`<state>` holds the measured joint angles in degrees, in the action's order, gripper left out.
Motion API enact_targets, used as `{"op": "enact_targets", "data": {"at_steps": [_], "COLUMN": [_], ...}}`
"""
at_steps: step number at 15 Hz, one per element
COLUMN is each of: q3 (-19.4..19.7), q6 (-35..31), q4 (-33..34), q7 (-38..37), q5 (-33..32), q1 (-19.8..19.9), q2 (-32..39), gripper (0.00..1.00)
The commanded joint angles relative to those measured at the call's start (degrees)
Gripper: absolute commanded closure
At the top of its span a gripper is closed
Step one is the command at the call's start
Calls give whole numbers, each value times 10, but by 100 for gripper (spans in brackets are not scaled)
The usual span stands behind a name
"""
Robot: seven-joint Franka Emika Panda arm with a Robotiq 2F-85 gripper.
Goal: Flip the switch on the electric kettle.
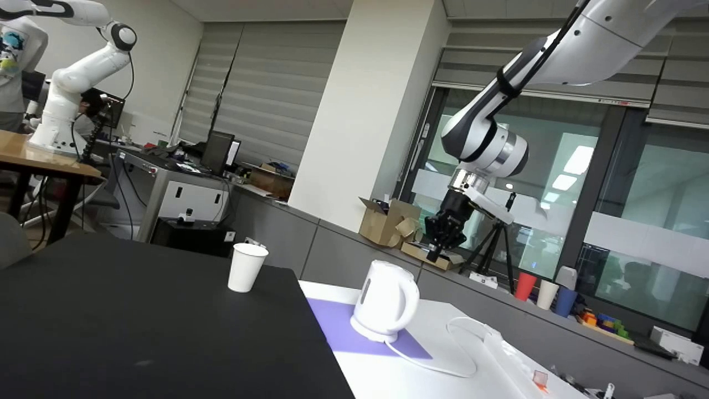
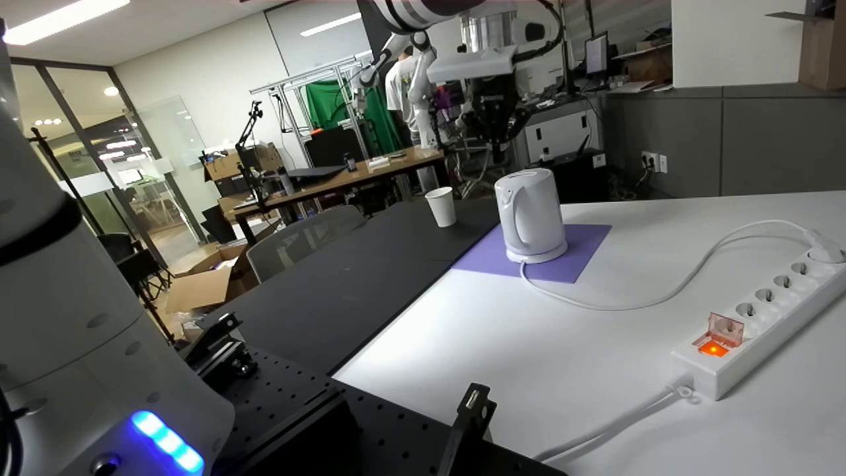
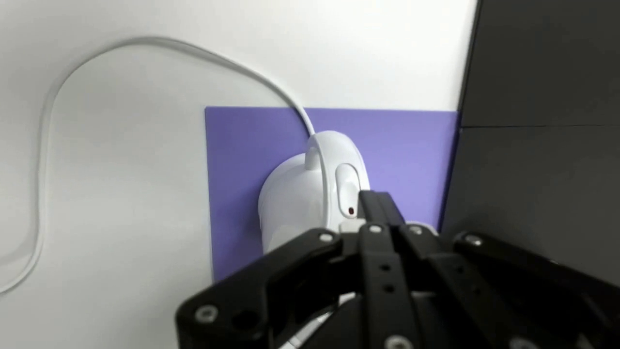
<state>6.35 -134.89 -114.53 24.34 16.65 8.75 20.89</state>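
Note:
The white electric kettle (image 1: 379, 299) stands upright on a purple mat and shows in both exterior views (image 2: 538, 215). In the wrist view the kettle (image 3: 290, 203) is seen from above. Its oval switch (image 3: 347, 186), with a dark red spot at one end, lies on top of the loop handle (image 3: 334, 145). The switch shows clearly only in the wrist view. My gripper (image 3: 377, 194) is shut and empty, its fingertips together beside the switch in that picture. In both exterior views the gripper (image 1: 434, 256) (image 2: 497, 156) hangs above the kettle, apart from it. The gripper hides part of the kettle's body.
A purple mat (image 2: 587, 248) lies under the kettle on the white table. The kettle's cord (image 2: 634, 307) runs to a white power strip (image 2: 767, 324) with a lit orange switch. A white paper cup (image 1: 247, 269) stands on the black table part (image 1: 138, 316) beside it.

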Motion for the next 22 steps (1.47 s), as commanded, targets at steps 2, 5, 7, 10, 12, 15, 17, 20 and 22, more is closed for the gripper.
{"op": "enact_targets", "data": {"at_steps": [2,5,7,10,12,15,17,20,22], "q3": [-20,-20,-20,-20,-20,-24,-31,-39,-43], "q6": [9,10,10,11,11,8,4,-3,-6], "q4": [9,11,11,11,11,11,12,14,16], "q7": [-11,-13,-13,-13,-13,-11,-5,-2,-5], "q5": [-10,-10,-10,-10,-10,-10,-3,0,-3], "q1": [18,18,18,18,18,21,28,36,39], "q2": [5,6,6,6,6,13,22,38,49], "gripper": [99,99,99,99,99,100,100,100,100]}}
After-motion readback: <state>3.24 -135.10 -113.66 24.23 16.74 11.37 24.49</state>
